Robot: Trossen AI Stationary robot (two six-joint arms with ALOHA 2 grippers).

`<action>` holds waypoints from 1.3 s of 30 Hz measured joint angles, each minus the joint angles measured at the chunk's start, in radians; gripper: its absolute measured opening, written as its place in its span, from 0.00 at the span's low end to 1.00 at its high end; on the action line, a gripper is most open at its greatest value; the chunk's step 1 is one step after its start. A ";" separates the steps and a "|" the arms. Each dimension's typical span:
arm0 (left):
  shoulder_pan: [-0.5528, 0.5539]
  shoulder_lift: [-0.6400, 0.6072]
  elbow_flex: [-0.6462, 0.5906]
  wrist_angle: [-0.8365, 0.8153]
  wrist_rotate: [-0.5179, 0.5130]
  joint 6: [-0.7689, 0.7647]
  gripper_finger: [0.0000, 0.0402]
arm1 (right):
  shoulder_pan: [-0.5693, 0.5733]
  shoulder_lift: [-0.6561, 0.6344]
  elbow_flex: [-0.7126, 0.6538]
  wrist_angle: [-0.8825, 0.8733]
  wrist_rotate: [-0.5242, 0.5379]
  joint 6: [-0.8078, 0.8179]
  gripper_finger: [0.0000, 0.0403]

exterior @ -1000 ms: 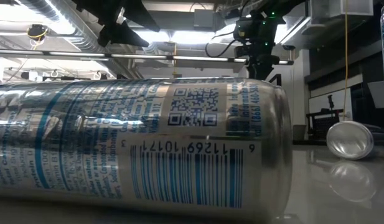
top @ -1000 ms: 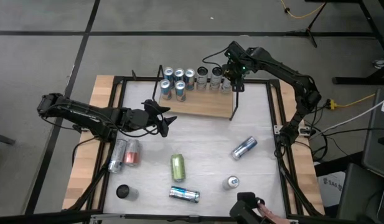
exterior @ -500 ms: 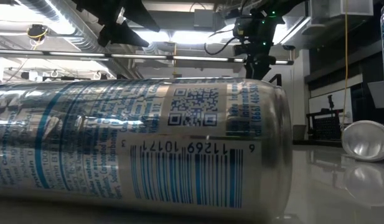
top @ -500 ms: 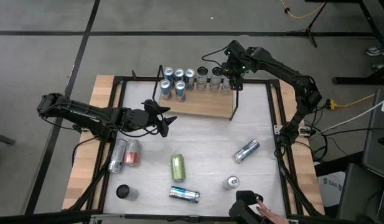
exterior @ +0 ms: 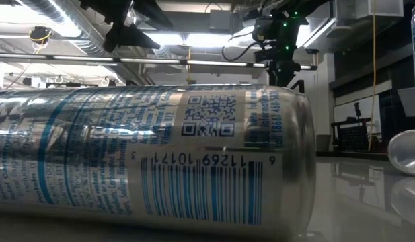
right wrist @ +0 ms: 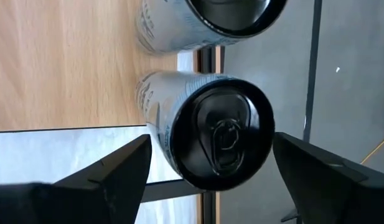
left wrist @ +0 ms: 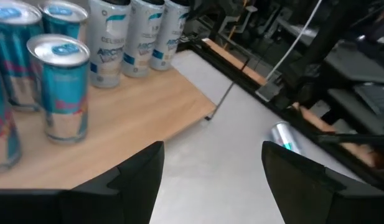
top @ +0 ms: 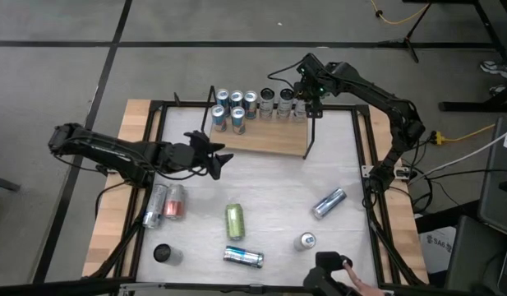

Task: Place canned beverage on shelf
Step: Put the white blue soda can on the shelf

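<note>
The shelf (top: 265, 138), a light wooden board with black wire ends, stands at the table's far side. Several upright cans fill its far edge, teal ones (left wrist: 61, 87) at the left and white ones (left wrist: 139, 34) at the right. My right gripper (right wrist: 211, 146) hangs open over the shelf's far right corner, pointing steeply down. Its fingers stand on either side of the top of a white, black-lidded can (right wrist: 223, 134) that stands upright on the board (right wrist: 61, 62). My left gripper (top: 220, 160) is open in the air just near of the shelf's left part, with nothing between its fingers (left wrist: 135, 174).
Loose cans lie on the table: a silver and a red one (top: 165, 204) at the left, a green one (top: 235, 220) in the middle, a blue-silver one (top: 242, 257) near the front, and a silver one (top: 329, 202) at the right. Another can (top: 305, 241) stands upright. A person's hand (top: 352, 286) shows at the near edge.
The silver can lying at the table's right has rolled a little toward the right and near edges. My left gripper has rolled slightly about its own axis without changing place.
</note>
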 joint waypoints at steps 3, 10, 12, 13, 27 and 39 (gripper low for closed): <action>0.000 -0.018 0.000 -0.003 0.024 -0.051 0.66 | 0.000 -0.015 0.000 -0.001 -0.007 0.001 0.80; 0.000 -0.038 0.025 -0.036 0.132 -0.136 0.66 | 0.000 -0.066 0.000 -0.003 -0.017 0.002 0.80; 0.000 -0.037 0.056 -0.041 0.167 -0.145 0.66 | 0.000 -0.079 0.000 -0.003 -0.017 0.002 0.80; 0.000 -0.036 0.077 -0.053 0.183 -0.150 0.66 | 0.000 -0.086 0.000 -0.003 -0.017 0.002 0.80; -0.092 -0.034 0.451 -0.806 0.487 -0.776 0.66 | 0.164 -0.149 0.000 0.001 -0.016 0.003 0.80; -0.329 -0.006 0.491 -0.974 0.973 -1.422 0.66 | 0.350 -0.149 0.000 0.050 -0.016 0.002 0.80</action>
